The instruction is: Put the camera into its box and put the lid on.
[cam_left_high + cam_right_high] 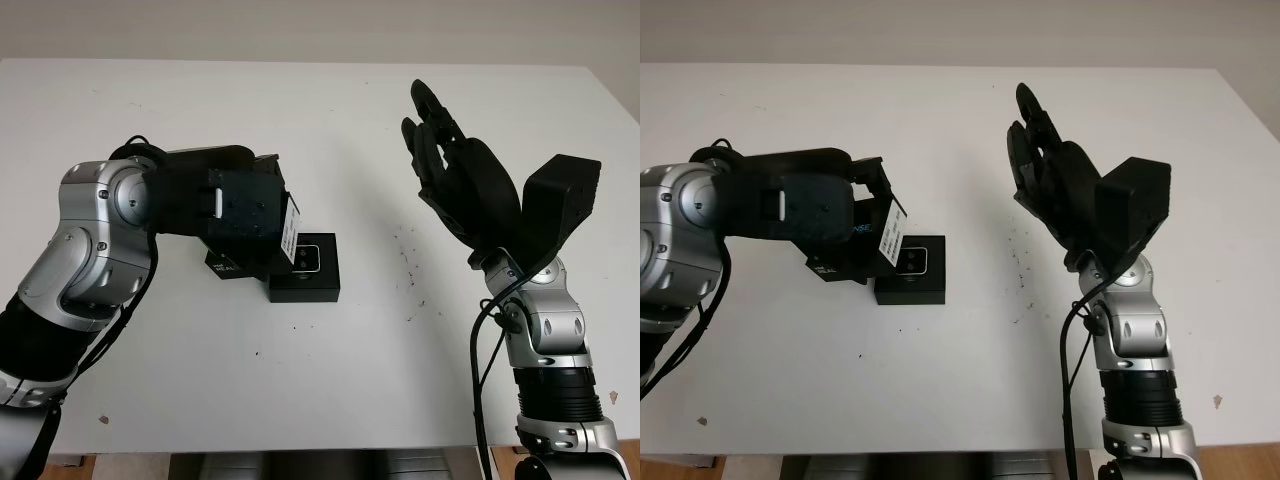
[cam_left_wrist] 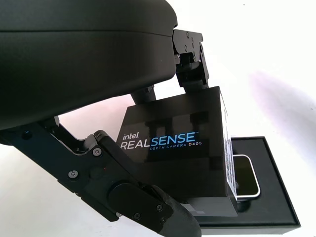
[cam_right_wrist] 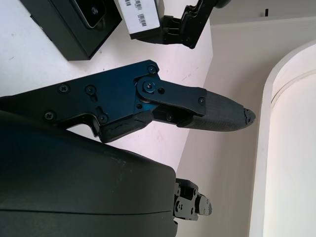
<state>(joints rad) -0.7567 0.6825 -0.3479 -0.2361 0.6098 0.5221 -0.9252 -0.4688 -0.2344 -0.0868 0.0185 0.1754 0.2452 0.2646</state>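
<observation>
My left hand (image 1: 248, 210) is shut on the black box lid (image 2: 177, 148), which is printed "RealSense". It holds the lid tilted just above and to the left of the open black box (image 1: 312, 285), overlapping the box's left edge. The silver camera (image 1: 308, 257) lies inside the box and is partly hidden by the lid. My right hand (image 1: 455, 175) is open and raised above the table to the right, well apart from the box.
The white table (image 1: 300, 380) carries the box near its middle. A few small dark specks mark the surface between the box and my right arm. The table's far edge meets a pale wall.
</observation>
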